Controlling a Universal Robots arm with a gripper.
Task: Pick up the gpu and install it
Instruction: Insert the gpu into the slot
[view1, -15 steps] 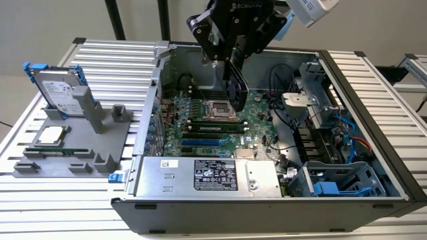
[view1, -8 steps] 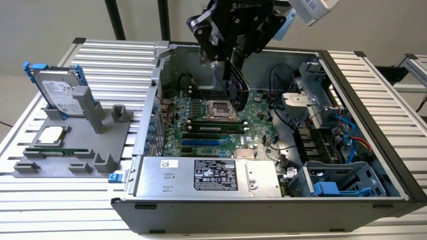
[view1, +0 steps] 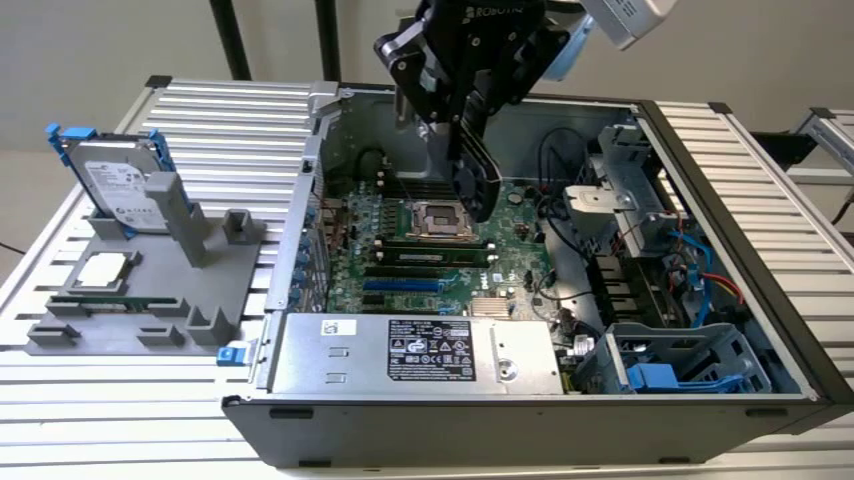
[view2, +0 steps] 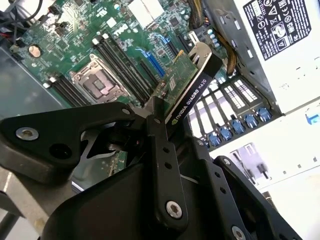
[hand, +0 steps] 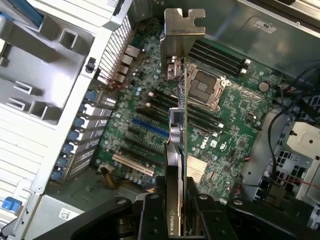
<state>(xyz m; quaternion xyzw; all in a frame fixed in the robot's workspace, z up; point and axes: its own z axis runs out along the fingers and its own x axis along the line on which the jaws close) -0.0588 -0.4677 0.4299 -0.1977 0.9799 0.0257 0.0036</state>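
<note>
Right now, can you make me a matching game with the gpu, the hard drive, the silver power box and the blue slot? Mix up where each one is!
Things:
1. gpu
2. hard drive
3. silver power box
4. blue slot

Places:
A. on the green motherboard, with nothing plugged in
B. standing upright on the grey holder, outside the computer case
C. clamped in the gripper, above the motherboard
D. inside the case, along its near wall in the exterior view

Pairs: 1-C, 2-B, 3-D, 4-A
</note>
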